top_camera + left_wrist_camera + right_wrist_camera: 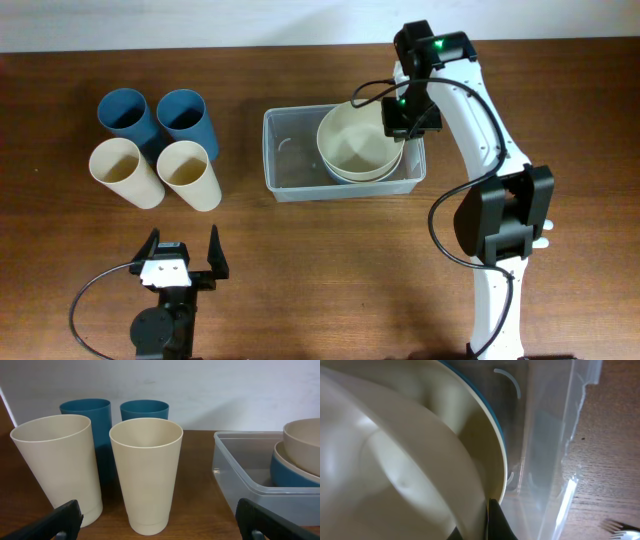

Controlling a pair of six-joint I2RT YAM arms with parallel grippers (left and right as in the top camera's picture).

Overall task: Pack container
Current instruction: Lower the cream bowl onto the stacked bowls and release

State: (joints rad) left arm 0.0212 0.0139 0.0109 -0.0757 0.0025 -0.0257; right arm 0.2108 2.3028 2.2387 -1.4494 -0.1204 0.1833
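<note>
Container (pixel 290 165) sits on the surface (pixel 330 270) right of centre overhead; the right fingers (pixel 404 128) pinch the rim of a cream bowl (pixel 355 145) inside it. From the left wrist, the left fingers (pixel 62 520) gape empty, with the container ahead to their right. From the right wrist, two dark fingers press the bowl's wall beside the container's clear side.

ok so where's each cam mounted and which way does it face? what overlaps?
Overhead: above the table, looking straight down; shows both arms, left gripper and right gripper.
Left wrist: low near the table, facing level at two tall cream plastic cups, two blue plastic cups behind; own black fingertips in bottom corners.
Right wrist: close in, facing the cream round bowl inside the clear plastic rectangular container; two dark fingers show.
Shared: all three see that container and bowl.
</note>
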